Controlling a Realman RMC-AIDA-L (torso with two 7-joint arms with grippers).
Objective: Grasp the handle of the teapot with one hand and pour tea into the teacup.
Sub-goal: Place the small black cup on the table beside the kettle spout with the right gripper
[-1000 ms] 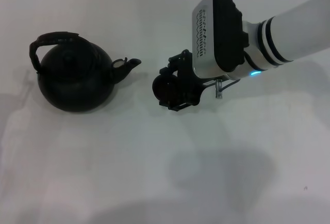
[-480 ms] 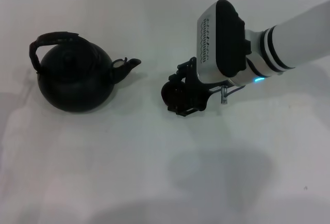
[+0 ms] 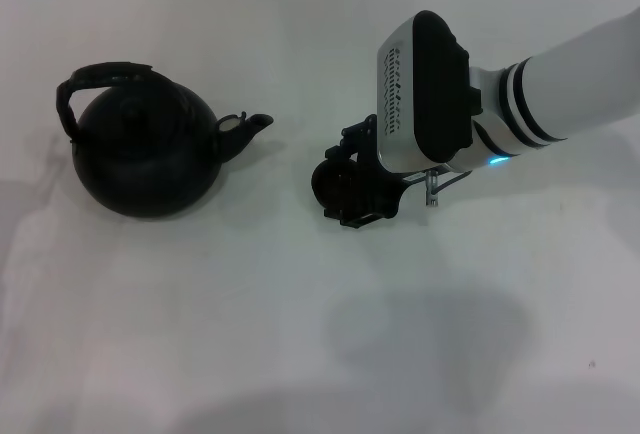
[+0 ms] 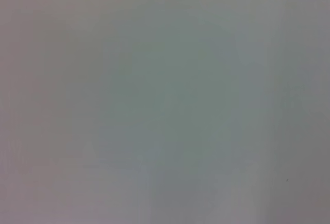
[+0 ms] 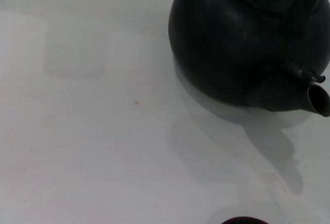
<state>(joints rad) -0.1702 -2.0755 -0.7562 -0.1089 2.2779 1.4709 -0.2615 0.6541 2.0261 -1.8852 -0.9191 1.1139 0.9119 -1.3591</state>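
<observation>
Comparing with a second ago, we see our right gripper [image 3: 352,182] has carried the teacup [image 3: 332,182] slightly away from the teapot [image 3: 145,154], leaving a clearer gap beyond the spout. The fingers appear closed around the cup, though dark on dark makes the grip hard to judge. The teapot sits untouched on the white table [image 3: 200,334], its handle [image 3: 95,79] free. Our left gripper is out of sight; its wrist view shows only blank surface. Pouring has not begun.
</observation>
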